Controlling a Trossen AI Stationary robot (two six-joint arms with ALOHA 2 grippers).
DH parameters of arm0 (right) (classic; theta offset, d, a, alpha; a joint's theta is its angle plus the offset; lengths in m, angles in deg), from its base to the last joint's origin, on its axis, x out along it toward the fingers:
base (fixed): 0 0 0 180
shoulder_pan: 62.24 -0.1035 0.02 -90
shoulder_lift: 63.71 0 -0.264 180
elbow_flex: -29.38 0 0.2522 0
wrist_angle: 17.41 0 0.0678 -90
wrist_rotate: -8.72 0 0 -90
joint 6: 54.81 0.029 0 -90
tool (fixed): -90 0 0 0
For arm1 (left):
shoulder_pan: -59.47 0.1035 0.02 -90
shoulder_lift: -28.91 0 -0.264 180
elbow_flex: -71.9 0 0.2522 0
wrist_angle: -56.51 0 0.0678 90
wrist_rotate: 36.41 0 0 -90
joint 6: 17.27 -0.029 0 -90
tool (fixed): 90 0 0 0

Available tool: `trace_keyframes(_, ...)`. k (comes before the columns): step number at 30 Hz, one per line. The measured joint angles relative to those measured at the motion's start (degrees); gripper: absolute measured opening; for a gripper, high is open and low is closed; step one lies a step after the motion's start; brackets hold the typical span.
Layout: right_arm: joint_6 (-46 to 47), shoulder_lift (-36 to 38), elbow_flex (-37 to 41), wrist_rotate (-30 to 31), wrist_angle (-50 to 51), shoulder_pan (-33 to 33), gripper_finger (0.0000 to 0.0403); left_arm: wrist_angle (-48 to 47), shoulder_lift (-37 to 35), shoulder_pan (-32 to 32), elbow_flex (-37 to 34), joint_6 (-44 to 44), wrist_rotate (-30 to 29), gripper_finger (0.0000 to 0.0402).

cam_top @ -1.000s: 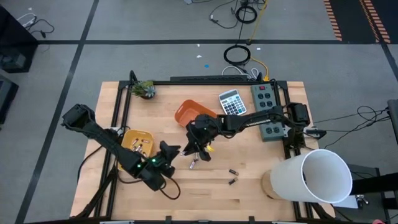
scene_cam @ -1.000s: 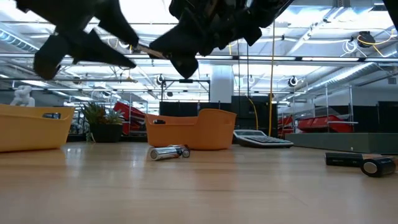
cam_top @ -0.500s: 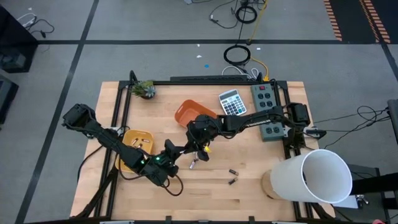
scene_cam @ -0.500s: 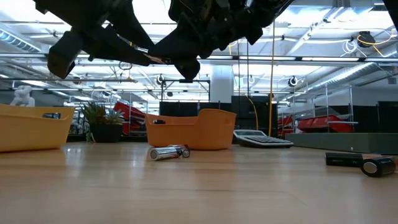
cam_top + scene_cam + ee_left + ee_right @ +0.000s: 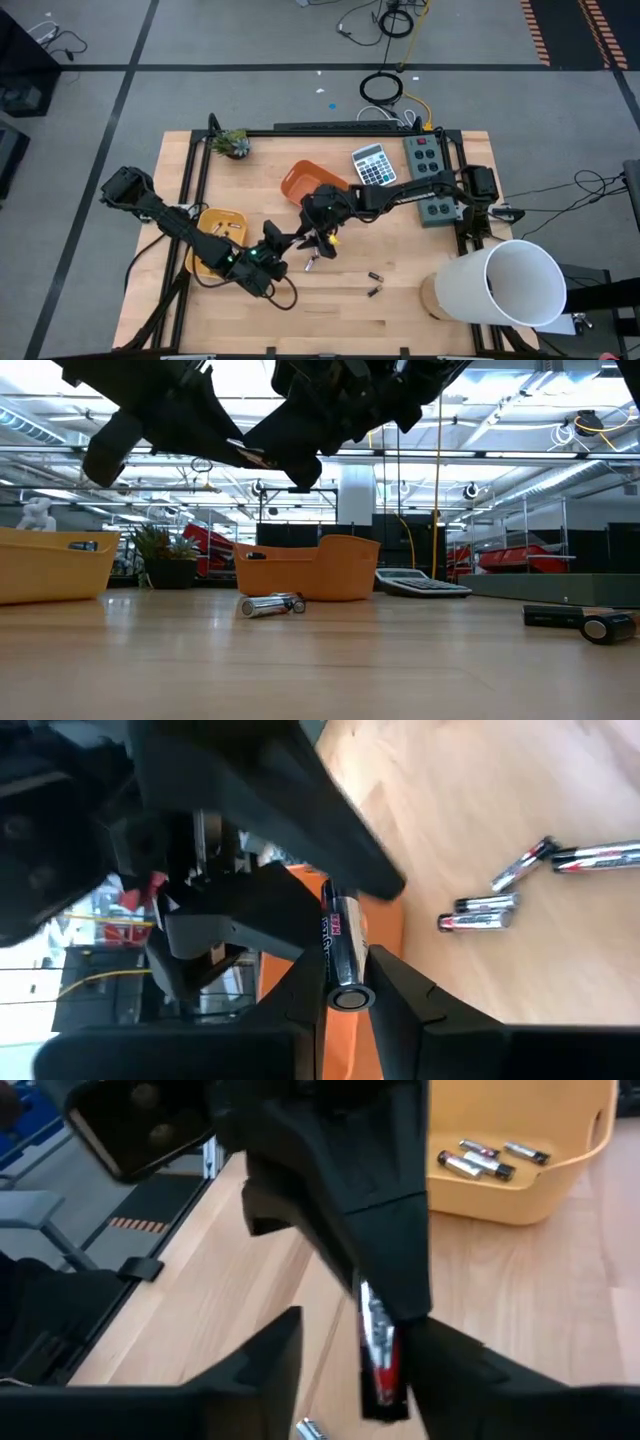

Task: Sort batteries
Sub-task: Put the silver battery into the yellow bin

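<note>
Wooden tabletop (image 5: 400, 300) fills my overhead view, with a yellow bin (image 5: 218, 238) at nine o'clock and an orange bin (image 5: 303, 178) at twelve. I see both arms meeting mid-table above four loose batteries (image 5: 520, 890). My left gripper (image 5: 340, 982) has its fingers narrowed around one silvery battery (image 5: 340, 955), seen best in the wrist views. My right gripper (image 5: 322, 240) stands apart, its fingers (image 5: 260, 1370) spread either side of that battery. A calculator (image 5: 373, 165), power strips (image 5: 432, 180) and a white cylinder (image 5: 510, 285) crowd three o'clock. Two dark batteries (image 5: 374, 283) lie at five o'clock on open wood.
</note>
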Motion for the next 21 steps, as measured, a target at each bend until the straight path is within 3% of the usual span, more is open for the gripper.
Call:
trace_keyframes(3,-0.68,0.04,0.00,0.02,1.66,0.06,0.0185,-8.74,-0.28,-1.72,1.66,7.16,0.88,0.0055)
trace_keyframes(6,-1.48,0.09,0.00,1.10,4.85,0.43,0.0200,-24.05,-1.23,-3.46,5.85,22.09,3.61,0.0055)
trace_keyframes(9,-2.39,0.09,0.00,5.37,8.86,0.70,0.0201,-42.32,-2.12,-4.40,10.11,42.42,12.26,0.0055)
trace_keyframes(13,-3.38,0.09,0.00,7.89,11.92,0.96,0.0190,-62.63,-2.13,-5.30,11.32,68.19,28.42,0.0055)
trace_keyframes(16,-3.88,0.09,0.00,7.89,11.77,0.96,0.0181,-69.62,-2.15,-6.66,8.46,82.32,39.81,0.0055)
trace_keyframes(18,-4.29,0.09,0.00,7.89,11.73,0.75,0.0176,-72.42,-2.14,-7.90,6.11,89.28,42.22,0.0058)
trace_keyframes(21,-4.96,0.09,0.00,7.84,12.42,0.37,0.0172,-72.57,-2.14,-8.54,3.51,93.59,45.04,0.0110)
